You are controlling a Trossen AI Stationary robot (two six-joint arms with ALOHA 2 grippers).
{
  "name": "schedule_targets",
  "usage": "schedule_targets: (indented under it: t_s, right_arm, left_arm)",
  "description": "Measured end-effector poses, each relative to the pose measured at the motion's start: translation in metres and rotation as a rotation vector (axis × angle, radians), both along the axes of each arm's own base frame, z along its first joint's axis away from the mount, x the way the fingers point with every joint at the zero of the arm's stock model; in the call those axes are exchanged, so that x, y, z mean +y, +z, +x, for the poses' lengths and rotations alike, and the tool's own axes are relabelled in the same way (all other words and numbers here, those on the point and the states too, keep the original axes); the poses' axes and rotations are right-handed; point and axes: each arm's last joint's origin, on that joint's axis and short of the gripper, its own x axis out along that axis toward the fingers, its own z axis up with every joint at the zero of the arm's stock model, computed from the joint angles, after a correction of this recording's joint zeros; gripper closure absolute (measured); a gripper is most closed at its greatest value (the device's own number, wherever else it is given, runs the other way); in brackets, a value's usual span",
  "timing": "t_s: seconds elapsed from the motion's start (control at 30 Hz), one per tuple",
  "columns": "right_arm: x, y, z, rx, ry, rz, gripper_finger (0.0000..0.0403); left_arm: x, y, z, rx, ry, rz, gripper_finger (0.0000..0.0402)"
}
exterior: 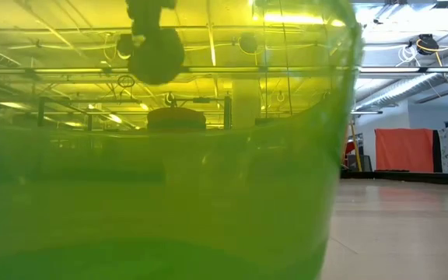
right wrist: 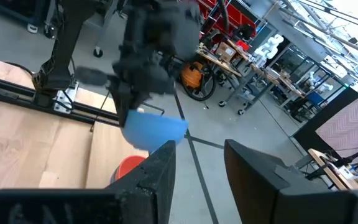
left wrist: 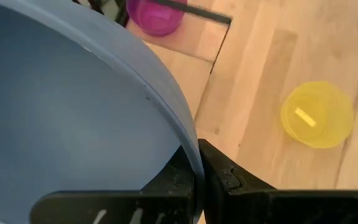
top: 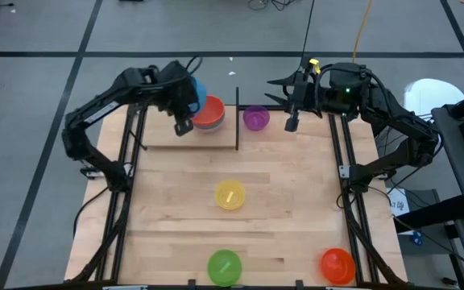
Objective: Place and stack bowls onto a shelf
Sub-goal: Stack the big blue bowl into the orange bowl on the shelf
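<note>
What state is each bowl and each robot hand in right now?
Blue bowl: gripped at its rim by the left hand, held above the stack.
Red bowl: on the shelf, top of a stack.
Purple bowl: upright, beside the shelf's rod.
Yellow bowl: upright, mid-table.
Green bowl: upright, near table edge.
Orange bowl: upright, near table edge.
Right hand: open, empty.

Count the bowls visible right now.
7: blue bowl in the left tool above the red and grey bowls on the shelf; purple beside; yellow mid-table; green, orange near edge. Others may be nested.
</note>
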Motion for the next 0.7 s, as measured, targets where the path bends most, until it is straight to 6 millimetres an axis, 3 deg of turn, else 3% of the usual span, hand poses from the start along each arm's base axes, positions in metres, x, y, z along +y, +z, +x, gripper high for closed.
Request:
schedule_targets:
  t_s: [0.3,0.7]
  right_arm:
    - [-0.002,0.000,-0.001,0.011,-0.084,-0.032,0.0271]
    - [-0.005,-0.009,0.003,0.061,-0.115,-0.067,0.0271]
  left_arm:
    - [0.031,-0.039,0.031,0.114,-0.021,-0.031,0.0397]
    - [0.043,-0.077,0.052,0.257,-0.074,-0.131,0.0397]
